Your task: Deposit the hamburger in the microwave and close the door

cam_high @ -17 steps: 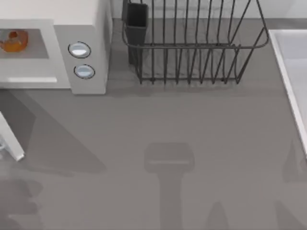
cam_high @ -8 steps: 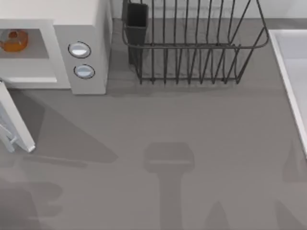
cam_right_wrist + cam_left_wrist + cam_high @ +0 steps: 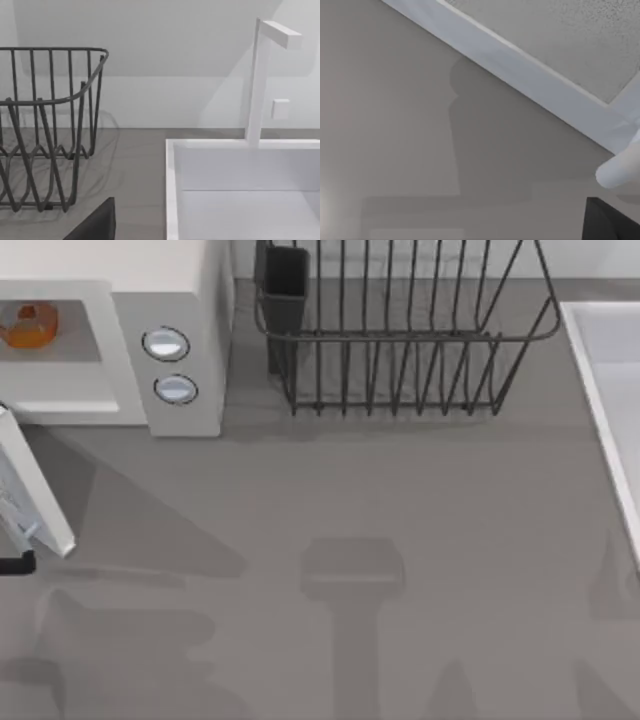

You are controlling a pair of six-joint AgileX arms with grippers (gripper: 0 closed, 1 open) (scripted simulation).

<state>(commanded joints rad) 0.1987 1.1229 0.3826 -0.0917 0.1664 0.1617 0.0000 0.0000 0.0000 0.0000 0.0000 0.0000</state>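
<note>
Top view: microwave (image 3: 180,330), white, at the table's (image 3: 400,500) far left; two round knobs (image 3: 166,344) on its grey panel. Hamburger (image 3: 30,324), orange-brown, sits inside the open cavity, toward the left edge of frame. Door (image 3: 38,502), white, thin-edged, stands partly open, swung out from the microwave's front and angled across the table at the left. A small dark piece (image 3: 16,562) just beside the door's free end is probably part of the left pincer; whether it is wide or narrow cannot be told. Dish rack (image 3: 400,340), dark wire, stands right of the microwave at the far edge, with a dark cup (image 3: 286,280) at its left end. Sink (image 3: 610,390), white, at the table's right edge.

Left wrist view: door's pale frame (image 3: 530,80) runs diagonally, close to the camera; a dark corner (image 3: 610,222) shows at the edge.

Right wrist view: rack (image 3: 50,130), sink basin (image 3: 240,190) and white faucet (image 3: 260,80); right pincer's state cannot be told.
</note>
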